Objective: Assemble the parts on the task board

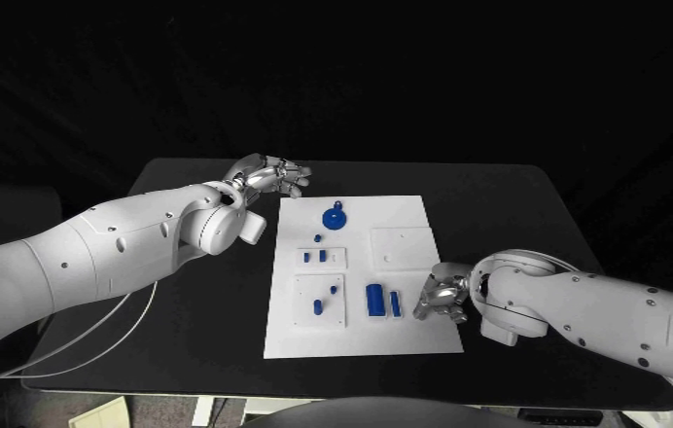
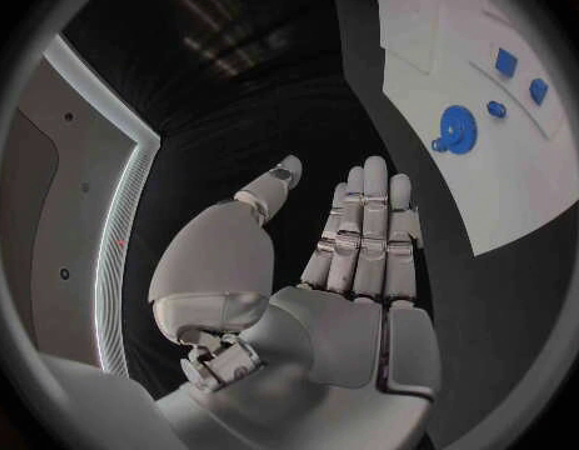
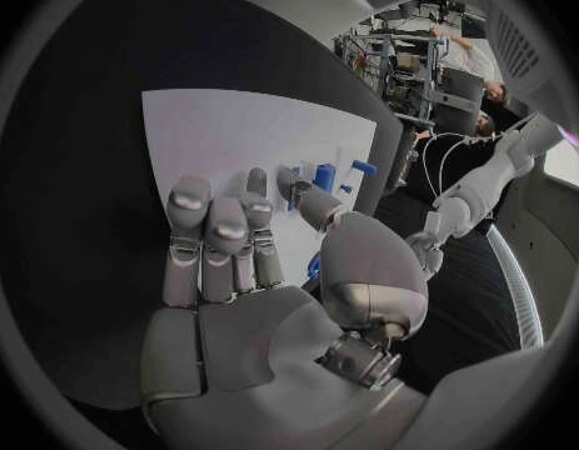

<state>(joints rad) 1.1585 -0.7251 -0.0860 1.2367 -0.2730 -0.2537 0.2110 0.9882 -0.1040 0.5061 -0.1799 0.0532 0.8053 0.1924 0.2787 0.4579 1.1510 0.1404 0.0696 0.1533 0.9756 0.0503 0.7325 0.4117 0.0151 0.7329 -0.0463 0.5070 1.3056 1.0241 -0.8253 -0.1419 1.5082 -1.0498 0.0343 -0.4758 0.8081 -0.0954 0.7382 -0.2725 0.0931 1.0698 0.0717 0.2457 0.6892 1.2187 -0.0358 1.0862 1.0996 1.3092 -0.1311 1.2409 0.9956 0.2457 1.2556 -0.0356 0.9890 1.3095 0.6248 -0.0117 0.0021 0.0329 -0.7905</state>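
White board: one board [image 1: 400, 336] lies mid-table on the black table [image 1: 519, 204], its long side running away from the robot.
Blue parts: eight can be counted in the head view. One round disc [image 1: 334, 219] with a small tab sits near the far end; one tiny piece [image 1: 318, 238] lies just below it; two short pieces [image 1: 314, 255] sit side by side on a raised white tile; one slanted piece [image 1: 320, 303] and a smaller one lie on a second tile nearer the robot; one tall block [image 1: 376, 299] with a thinner bar [image 1: 396, 303] beside it stands near the right edge.
Raised tiles: three, two on the left of the board and one bare [image 1: 400, 248] on the right.
Left hand: released, fingers straight and close together, holding nothing [image 1: 269, 175]; it hovers off the board's far left corner.
Right hand: loosely curled, grasping nothing [image 1: 443, 294]; it sits at the board's right edge, just beside the bar.
Left wrist view: shows the flat palm [image 2: 352, 270] and the disc [image 2: 454, 130] beyond it.
Right wrist view: shows fingers [image 3: 220, 240] over the board, the thumb hiding part of the blue pieces.
Other things: white cables [image 1: 85, 336] trail under the left arm.
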